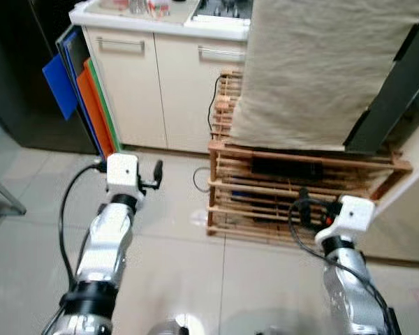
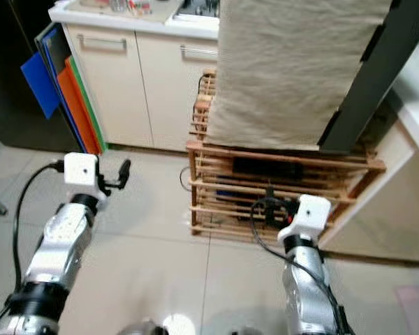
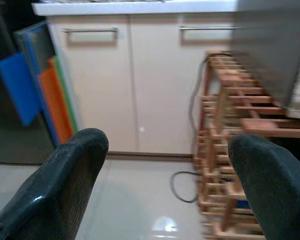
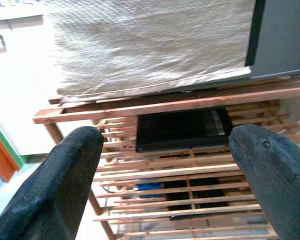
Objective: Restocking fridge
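No stock in hand and I can't pick out a fridge for sure; both tools have fingers apart and empty, right tool (image 1: 314, 209) nearest the wooden rack (image 1: 265, 199) dead ahead, left tool (image 1: 156, 174) aimed straight ahead at the cabinet (image 1: 136, 84).

Both silver arms extend forward from the lower edge of the head views, elbows low, wrists raised.

Left arm: the forearm rises to a white wrist block. The left gripper (image 1: 156, 176) projects beyond that block. In the left wrist view its two black fingers (image 3: 65, 175) stand wide apart, with nothing between the pads. A black cable loops from the wrist block back along the forearm.

Right arm: the forearm rises to a white wrist block. The right gripper (image 1: 305, 207) projects beyond it. In the right wrist view its black fingers (image 4: 65, 175) are spread wide, with nothing held between them. A black cable curls beside the wrist.
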You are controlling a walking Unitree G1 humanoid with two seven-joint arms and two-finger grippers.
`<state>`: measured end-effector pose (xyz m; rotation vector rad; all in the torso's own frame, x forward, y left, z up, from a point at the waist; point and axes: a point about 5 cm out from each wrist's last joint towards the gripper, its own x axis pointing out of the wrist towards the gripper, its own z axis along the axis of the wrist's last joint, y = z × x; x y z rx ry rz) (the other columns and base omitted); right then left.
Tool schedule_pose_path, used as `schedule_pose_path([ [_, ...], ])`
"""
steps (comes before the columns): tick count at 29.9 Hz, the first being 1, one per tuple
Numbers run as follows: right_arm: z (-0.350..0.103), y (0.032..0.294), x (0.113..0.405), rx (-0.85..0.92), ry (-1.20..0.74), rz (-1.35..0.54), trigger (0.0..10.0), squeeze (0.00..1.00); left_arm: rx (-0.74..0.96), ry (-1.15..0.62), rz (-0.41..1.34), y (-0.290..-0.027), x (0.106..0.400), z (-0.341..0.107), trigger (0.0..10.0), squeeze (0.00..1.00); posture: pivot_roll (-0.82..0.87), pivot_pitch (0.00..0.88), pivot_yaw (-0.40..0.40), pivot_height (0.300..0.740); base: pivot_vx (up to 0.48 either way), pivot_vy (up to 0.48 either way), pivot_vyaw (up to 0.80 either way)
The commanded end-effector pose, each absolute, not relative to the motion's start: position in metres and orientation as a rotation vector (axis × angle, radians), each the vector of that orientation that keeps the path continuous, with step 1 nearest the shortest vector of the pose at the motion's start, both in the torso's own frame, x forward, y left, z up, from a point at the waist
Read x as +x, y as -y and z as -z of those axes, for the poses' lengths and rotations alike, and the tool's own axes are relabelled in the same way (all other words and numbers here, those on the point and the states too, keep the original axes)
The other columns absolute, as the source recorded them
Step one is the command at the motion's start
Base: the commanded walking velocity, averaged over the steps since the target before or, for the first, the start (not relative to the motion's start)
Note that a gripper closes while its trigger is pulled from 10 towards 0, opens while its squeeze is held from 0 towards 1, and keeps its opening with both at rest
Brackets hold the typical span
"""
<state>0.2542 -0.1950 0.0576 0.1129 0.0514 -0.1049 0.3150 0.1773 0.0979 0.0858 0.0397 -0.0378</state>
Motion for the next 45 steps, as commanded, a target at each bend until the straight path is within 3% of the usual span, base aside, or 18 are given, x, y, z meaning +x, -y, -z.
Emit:
schedule_pose_path([
  [1, -0.055, 0.201, 0.251, 0.098, -0.062, 0.120, 10.0, 0.00, 0.095, -0.056, 0.047, -0.172, 0.316, -0.095, 10.0, 0.00, 0.01, 0.016, 0.005, 0.740, 0.000, 0.480, 0.00],
  [4, -0.053, 0.201, 0.253, 0.003, -0.093, 0.126, 10.0, 0.00, 0.128, -0.051, 0.047, -0.169, 0.318, -0.095, 10.0, 0.00, 0.01, 0.016, 0.009, 0.740, 0.000, 0.000, 0.00],
  [8, -0.053, 0.198, 0.256, 0.005, -0.099, 0.125, 10.0, 0.00, 0.131, -0.042, 0.059, -0.166, 0.318, -0.096, 10.0, 0.00, 0.01, 0.015, 0.011, 0.740, 0.000, 0.000, 0.00],
  [9, -0.053, 0.197, 0.256, 0.009, -0.094, 0.127, 10.0, 1.00, 0.131, -0.039, 0.063, -0.165, 0.318, -0.097, 10.0, 0.00, 0.01, 0.015, 0.013, 0.740, 0.000, 0.000, 0.00],
  [21, -0.052, 0.202, 0.249, -0.041, -0.088, 0.155, 10.0, 1.00, 0.124, -0.007, 0.090, -0.159, 0.318, -0.100, 10.0, 0.00, 0.00, 0.021, 0.013, 0.740, 0.108, 0.000, 0.00],
  [22, -0.052, 0.202, 0.248, -0.037, -0.088, 0.154, 10.0, 0.00, 0.121, -0.008, 0.091, -0.159, 0.318, -0.100, 10.0, 0.00, 0.00, 0.022, 0.014, 0.740, 0.431, 0.000, 0.00],
  [45, -0.054, 0.209, 0.256, 0.000, -0.084, 0.173, 10.0, 0.00, 0.083, 0.014, 0.113, -0.157, 0.317, -0.100, 10.0, 0.00, 0.01, 0.004, 0.005, 0.740, 0.432, 0.000, 0.00],
])
